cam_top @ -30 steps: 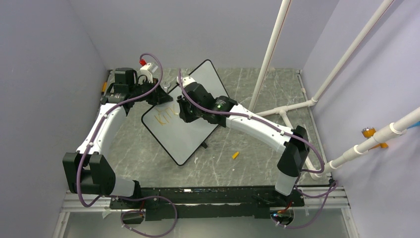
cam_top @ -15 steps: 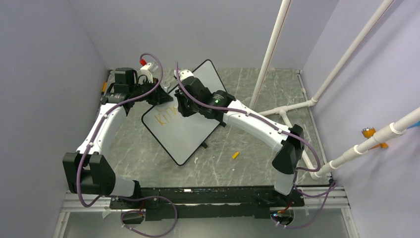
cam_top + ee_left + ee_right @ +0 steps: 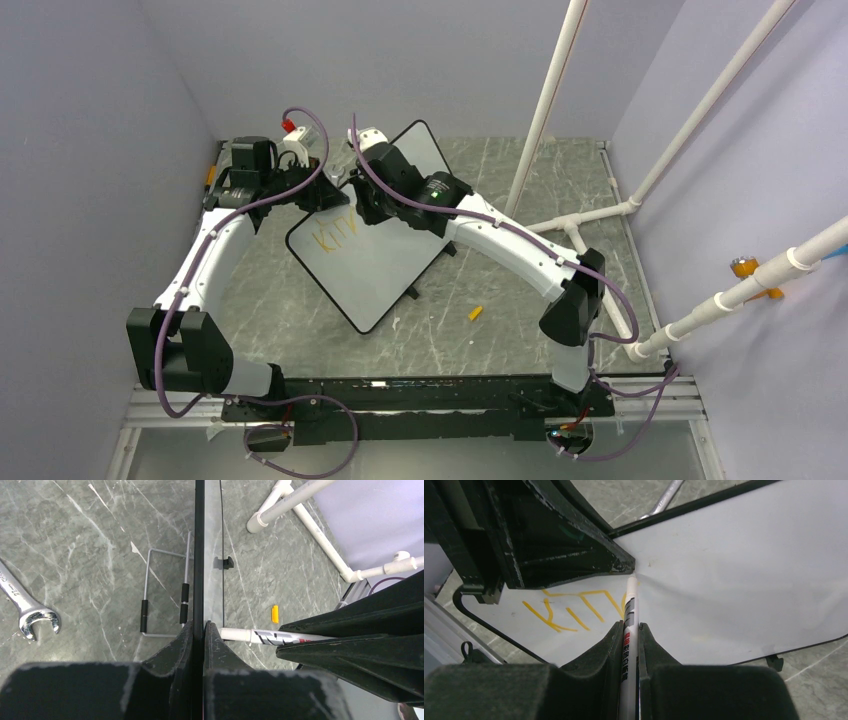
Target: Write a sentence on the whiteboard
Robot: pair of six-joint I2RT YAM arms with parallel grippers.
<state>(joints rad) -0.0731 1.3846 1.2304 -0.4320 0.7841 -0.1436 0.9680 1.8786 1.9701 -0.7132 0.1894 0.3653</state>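
Observation:
The whiteboard (image 3: pixel 385 275) stands tilted on the table, its black-framed edge (image 3: pixel 199 555) pinched by my left gripper (image 3: pixel 203 627), which is shut on it. Orange-yellow lettering of the sentence (image 3: pixel 574 607) runs along the board's upper left part (image 3: pixel 335 237). My right gripper (image 3: pixel 629 627) is shut on a white marker (image 3: pixel 629 615), whose tip touches the white surface (image 3: pixel 734 570) just right of the letters. That spot is close under the left gripper's fingers (image 3: pixel 569 545). In the left wrist view the marker (image 3: pixel 260 637) lies beside the board's edge.
A small orange cap (image 3: pixel 476 313) lies on the marble table right of the board. White PVC pipes (image 3: pixel 600 215) cross the right side. A wrench (image 3: pixel 25 610) lies on the table behind the board, near its wire stand (image 3: pixel 165 595).
My right arm has carried the marker up and to the left across the board, closer to the left gripper. The left arm and the board have stayed put.

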